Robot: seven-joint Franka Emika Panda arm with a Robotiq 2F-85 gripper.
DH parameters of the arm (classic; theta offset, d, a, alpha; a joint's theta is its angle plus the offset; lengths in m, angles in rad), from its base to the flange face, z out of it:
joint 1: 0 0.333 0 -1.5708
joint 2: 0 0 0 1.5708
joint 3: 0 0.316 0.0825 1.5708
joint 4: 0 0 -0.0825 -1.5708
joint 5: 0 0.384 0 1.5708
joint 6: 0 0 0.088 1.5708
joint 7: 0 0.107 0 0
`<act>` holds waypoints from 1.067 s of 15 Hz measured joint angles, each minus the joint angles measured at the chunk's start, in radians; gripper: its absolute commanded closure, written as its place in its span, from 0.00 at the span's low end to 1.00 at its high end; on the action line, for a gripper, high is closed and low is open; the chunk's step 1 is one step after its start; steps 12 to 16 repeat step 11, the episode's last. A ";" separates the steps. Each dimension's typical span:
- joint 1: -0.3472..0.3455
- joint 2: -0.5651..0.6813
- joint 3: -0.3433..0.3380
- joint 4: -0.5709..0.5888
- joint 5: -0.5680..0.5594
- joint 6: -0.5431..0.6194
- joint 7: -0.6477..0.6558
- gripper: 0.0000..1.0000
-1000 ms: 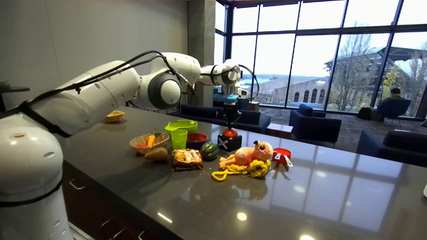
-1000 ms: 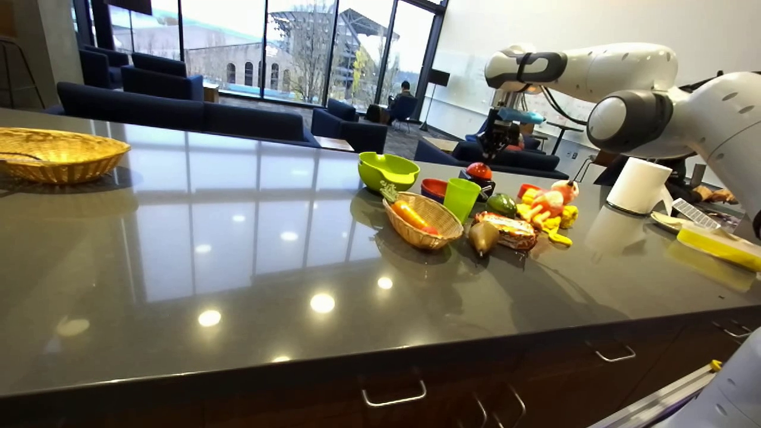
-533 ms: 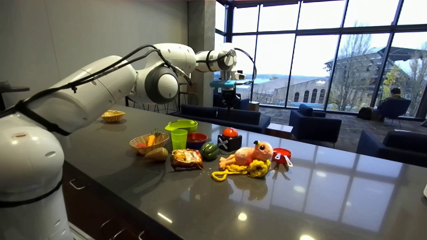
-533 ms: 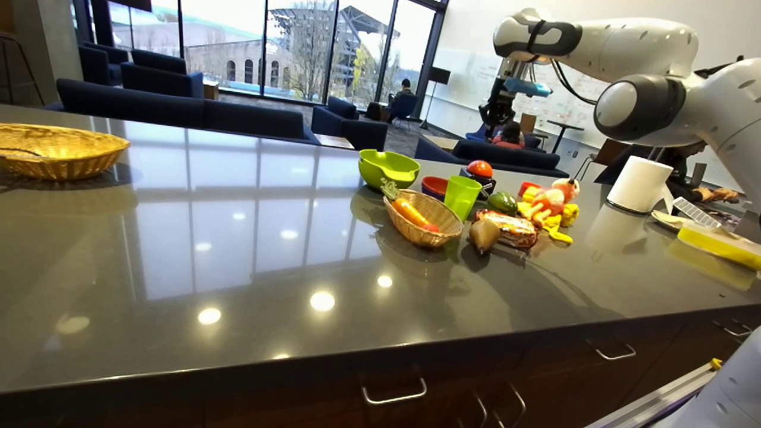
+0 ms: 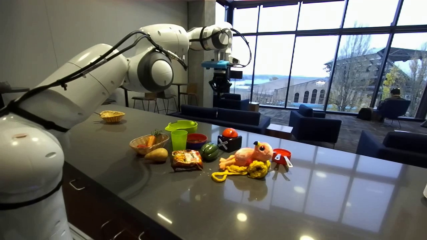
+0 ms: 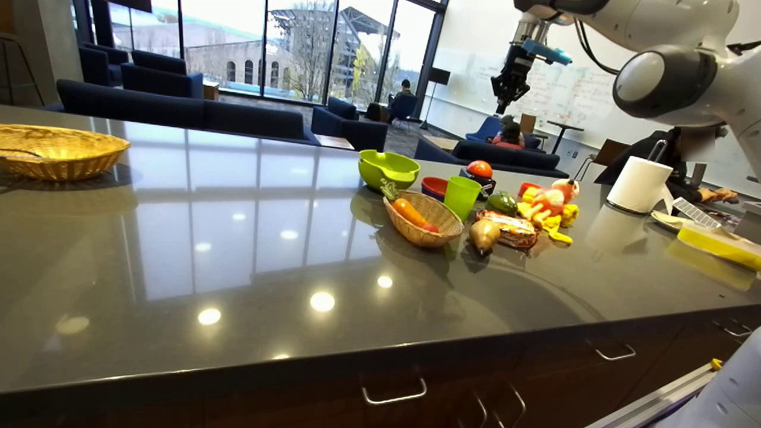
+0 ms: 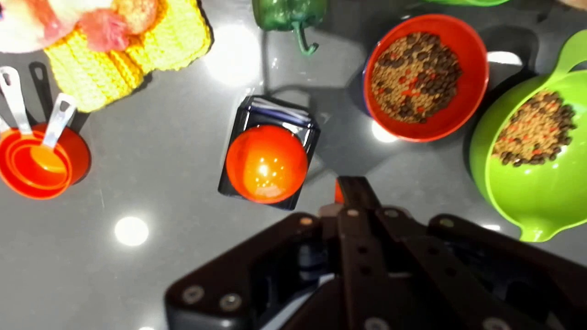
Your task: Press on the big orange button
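In the wrist view, red measuring cups (image 7: pixel 34 167) with silver handles lay at the left edge, on a grey counter (image 7: pixel 160 151). A pink plush toy (image 7: pixel 27 27) filled the upper left corner, resting on yellow knitting (image 7: pixel 87 78). The big orange button (image 7: pixel 267 164) was a little left of the middle of the frame, on top of its black box (image 7: pixel 289 202), and a green vegetable (image 7: pixel 290 13) was above it at the top edge. The gripper (image 7: pixel 348 185) was at the lower right, its fingers (image 7: pixel 360 192) pressed together, tips right of the button. A red bowl (image 7: pixel 468 91) was at the upper right and a green bowl (image 7: pixel 536 188) at the right edge, both holding tan and brown bits.

In an exterior view, the white arm (image 5: pixel 98 80) took up the left side. Then came a basket (image 5: pixel 112 119), another basket (image 5: pixel 142 151) with a carrot (image 5: pixel 151 140) in it, a pear (image 5: pixel 156 155), a green cup (image 5: pixel 179 141) and a packet (image 5: pixel 186 160). In both exterior views the gripper hung well above the button, apart from it. Near the right edge, a person (image 5: pixel 395 96) sat in a blue chair (image 5: pixel 397 108).
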 measured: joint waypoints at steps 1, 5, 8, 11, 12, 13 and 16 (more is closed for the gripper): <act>0.001 -0.015 0.006 0.000 0.005 -0.039 0.001 1.00; 0.003 -0.062 0.022 -0.003 0.037 -0.160 0.029 1.00; -0.001 -0.082 0.030 -0.004 0.077 -0.208 0.061 1.00; -0.006 -0.090 0.030 -0.005 0.082 -0.211 0.080 0.98; -0.006 -0.090 0.030 -0.005 0.082 -0.211 0.080 0.98; -0.006 -0.090 0.030 -0.005 0.082 -0.211 0.080 0.98; -0.006 -0.090 0.030 -0.005 0.082 -0.211 0.080 0.98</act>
